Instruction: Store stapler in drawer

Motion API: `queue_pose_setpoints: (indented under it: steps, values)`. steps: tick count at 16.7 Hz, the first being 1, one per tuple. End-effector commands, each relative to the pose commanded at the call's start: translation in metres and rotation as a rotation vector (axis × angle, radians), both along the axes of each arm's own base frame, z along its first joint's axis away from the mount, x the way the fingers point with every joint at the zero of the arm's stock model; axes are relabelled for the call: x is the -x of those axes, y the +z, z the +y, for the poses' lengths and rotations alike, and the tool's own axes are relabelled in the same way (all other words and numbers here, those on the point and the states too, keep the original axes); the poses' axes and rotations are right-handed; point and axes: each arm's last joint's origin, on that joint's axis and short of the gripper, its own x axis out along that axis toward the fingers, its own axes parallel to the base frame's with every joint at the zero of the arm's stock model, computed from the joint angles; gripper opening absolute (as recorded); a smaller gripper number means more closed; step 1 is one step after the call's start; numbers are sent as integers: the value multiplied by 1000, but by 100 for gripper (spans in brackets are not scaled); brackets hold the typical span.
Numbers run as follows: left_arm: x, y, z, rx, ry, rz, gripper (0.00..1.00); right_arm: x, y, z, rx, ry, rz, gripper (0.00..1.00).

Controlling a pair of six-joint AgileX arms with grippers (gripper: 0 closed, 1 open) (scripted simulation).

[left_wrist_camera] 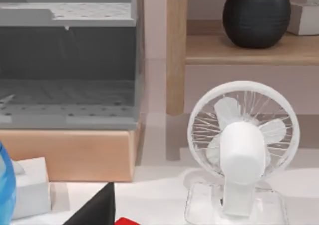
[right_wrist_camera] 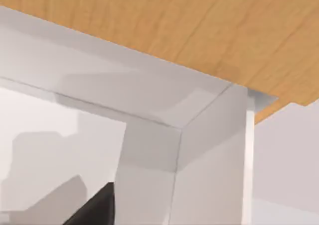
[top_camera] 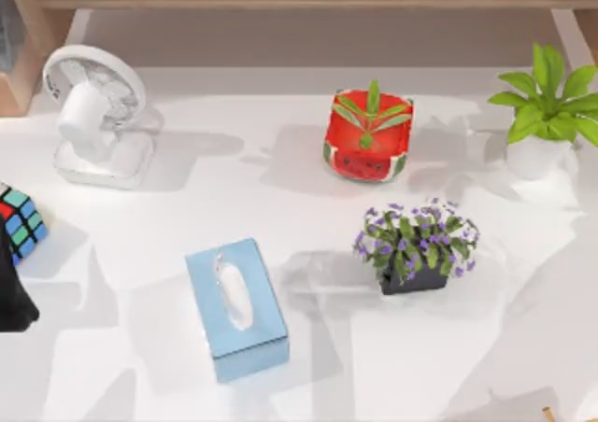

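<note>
A: Stapler (left_wrist_camera: 127, 221) — where is it?
B: Can't make it out; the red sliver at the left wrist view's lower edge is the Rubik's cube, beside a black finger (left_wrist_camera: 97, 210), facing the grey drawer (left_wrist_camera: 67, 65) and fan (left_wrist_camera: 243, 150). It rests on the table.
A: Is the grip closed on the stapler?
B: Can't tell. The left arm (top_camera: 14, 301) sits at the table's (top_camera: 308, 347) left edge; the right gripper's state is unclear too.

no legible text, labels or numbers
</note>
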Motion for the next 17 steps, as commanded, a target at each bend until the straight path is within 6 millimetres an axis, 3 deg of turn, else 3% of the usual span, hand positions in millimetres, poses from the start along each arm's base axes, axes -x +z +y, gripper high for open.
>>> queue_pose_setpoints:
  steps: [5,9,13,17]
  values:
    - [0,0,0,0,0,0,100,68,-1,-53,385,11,-269,100]
    - [0,0,0,0,0,0,100,125,-34,-67,693,33,-355,100]
    - [0,0,0,0,0,0,100,164,-83,-46,920,122,-380,100]
    - [0,0,0,0,0,0,100,178,-123,0,1059,284,-429,100]
